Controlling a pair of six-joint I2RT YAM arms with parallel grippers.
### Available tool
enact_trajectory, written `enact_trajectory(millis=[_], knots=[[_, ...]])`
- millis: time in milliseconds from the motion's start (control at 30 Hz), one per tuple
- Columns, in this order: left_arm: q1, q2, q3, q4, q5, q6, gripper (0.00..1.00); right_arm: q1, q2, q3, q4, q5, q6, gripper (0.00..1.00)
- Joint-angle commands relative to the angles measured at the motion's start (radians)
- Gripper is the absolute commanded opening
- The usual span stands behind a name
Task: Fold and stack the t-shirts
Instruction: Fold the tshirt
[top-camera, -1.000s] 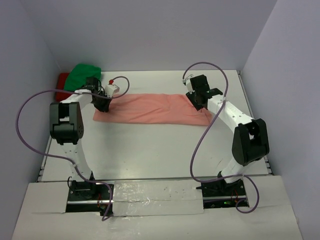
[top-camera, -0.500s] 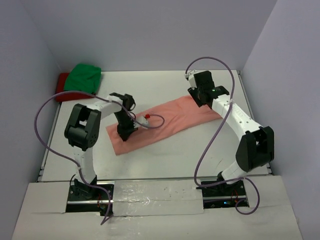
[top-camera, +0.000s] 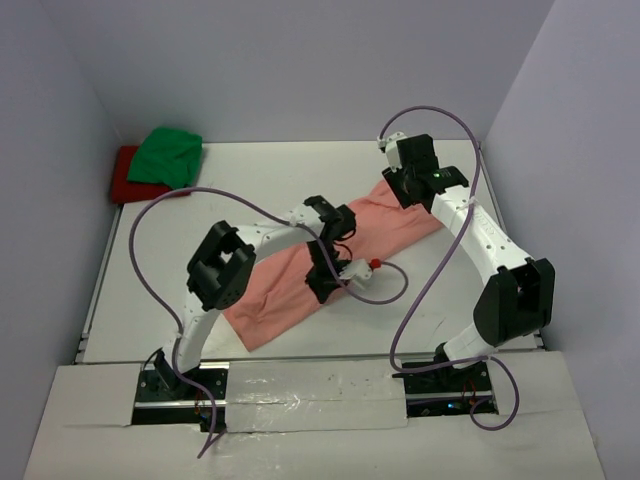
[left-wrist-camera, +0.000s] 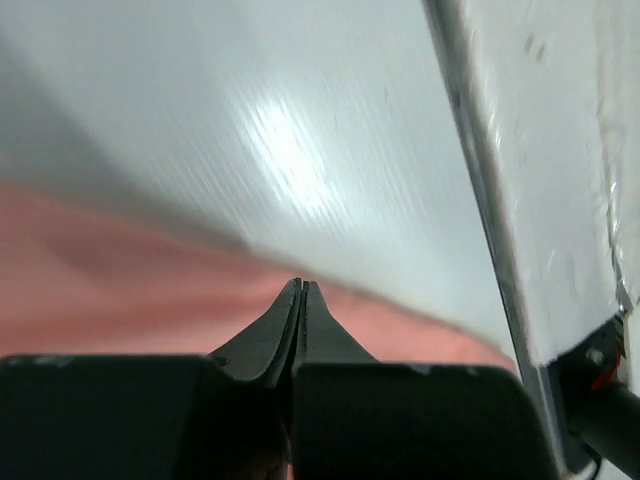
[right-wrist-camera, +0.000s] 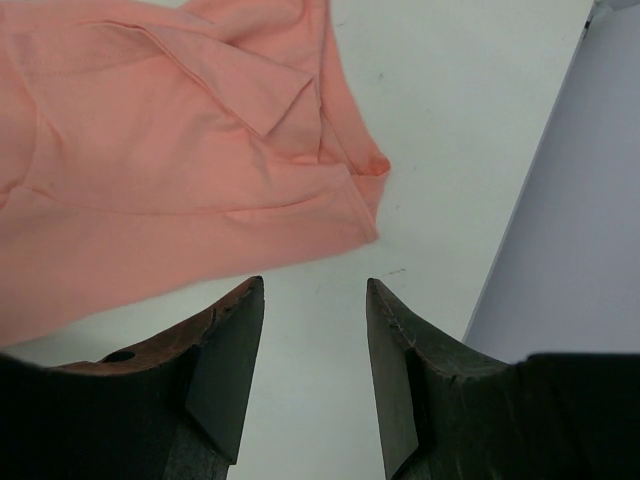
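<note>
The salmon-pink t-shirt (top-camera: 300, 290) lies as a long band running diagonally from the near left to the far right of the table. My left gripper (top-camera: 322, 288) is low over its near edge, jaws shut and empty; in the left wrist view the closed gripper (left-wrist-camera: 300, 283) has pink fabric (left-wrist-camera: 110, 270) behind it. My right gripper (top-camera: 402, 186) hovers open just past the shirt's far right end (right-wrist-camera: 200, 150), above bare table, with nothing between its fingers. The green t-shirt (top-camera: 170, 153) lies bunched on the red one (top-camera: 124, 183) in the far left corner.
White walls close the table at left, back and right; the right wall (right-wrist-camera: 560, 240) stands close beside my right gripper. Purple cables (top-camera: 170, 210) loop from both arms over the table. A metal rail (left-wrist-camera: 480, 180) runs along the table edge in the left wrist view.
My left gripper swept from the far left to the middle, dragging the pink shirt's left end toward the front so the shirt now lies diagonally. The right gripper drifted slightly back and right.
</note>
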Motion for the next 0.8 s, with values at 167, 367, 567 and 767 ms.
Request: enact_trajectory(millis=[167,367,567,767], knots=[[-0.069,0.158,0.379,0.008,0.206,-0.093,0.0,-0.027,-0.072,0.015,-0.019,-0.015,0.021,0.53],[0.058,-0.057,0.213,0.536,0.106,-0.464,0.0,-0.04,-0.038,-0.059,0.015,-0.148,0.065,0.51],[0.276,-0.257,0.041,0.919,-0.093,-0.793,0.62,-0.017,0.192,-0.048,0.0,-0.25,0.099,0.0],[0.475,-0.464,-0.172,1.122,-0.213,-0.882,0.7,-0.009,0.33,-0.008,0.014,-0.285,0.104,0.0]])
